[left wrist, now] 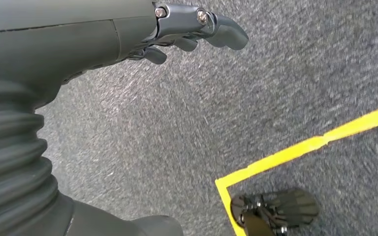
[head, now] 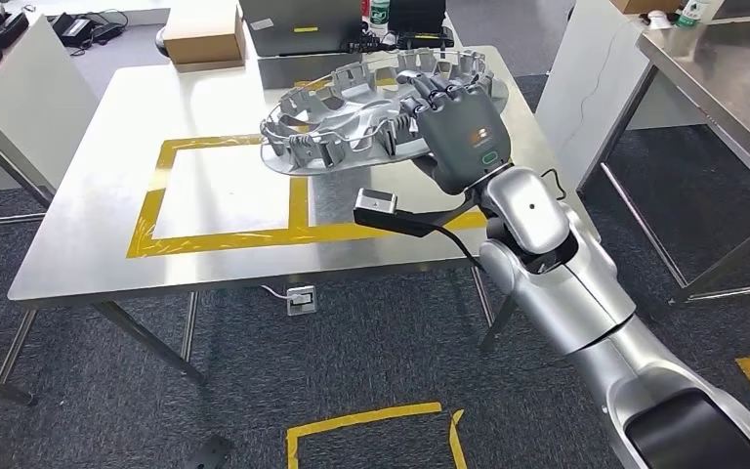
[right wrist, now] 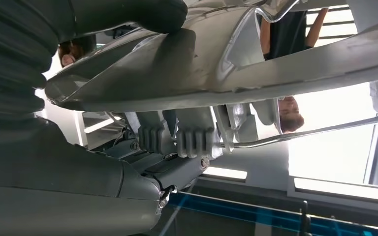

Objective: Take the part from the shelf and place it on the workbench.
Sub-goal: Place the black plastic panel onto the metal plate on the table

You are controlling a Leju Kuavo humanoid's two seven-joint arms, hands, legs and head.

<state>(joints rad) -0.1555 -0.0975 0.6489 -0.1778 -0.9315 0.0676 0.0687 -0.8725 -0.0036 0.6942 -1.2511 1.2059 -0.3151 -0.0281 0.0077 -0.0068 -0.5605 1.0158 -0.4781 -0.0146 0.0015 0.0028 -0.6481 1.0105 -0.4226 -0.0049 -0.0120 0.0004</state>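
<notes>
The part is a large round silver wheel cover (head: 352, 112) with clips around its rim. My right hand (head: 461, 129) grips its near right edge and holds it tilted over the steel workbench (head: 107, 156), above the right side of the yellow tape rectangle (head: 217, 191). In the right wrist view the thumb (right wrist: 133, 14) lies on one face of the cover (right wrist: 216, 69) and the fingers (right wrist: 177, 142) curl around the other. My left hand (left wrist: 192, 29) hangs over grey carpet with its fingers extended, holding nothing.
A cardboard box (head: 205, 39) and dark equipment (head: 298, 29) stand at the workbench's far edge. A second steel table (head: 732, 88) is at the right. Yellow floor tape (head: 366, 425) lies in front of the bench. A person (right wrist: 288, 29) is reflected or seen past the cover.
</notes>
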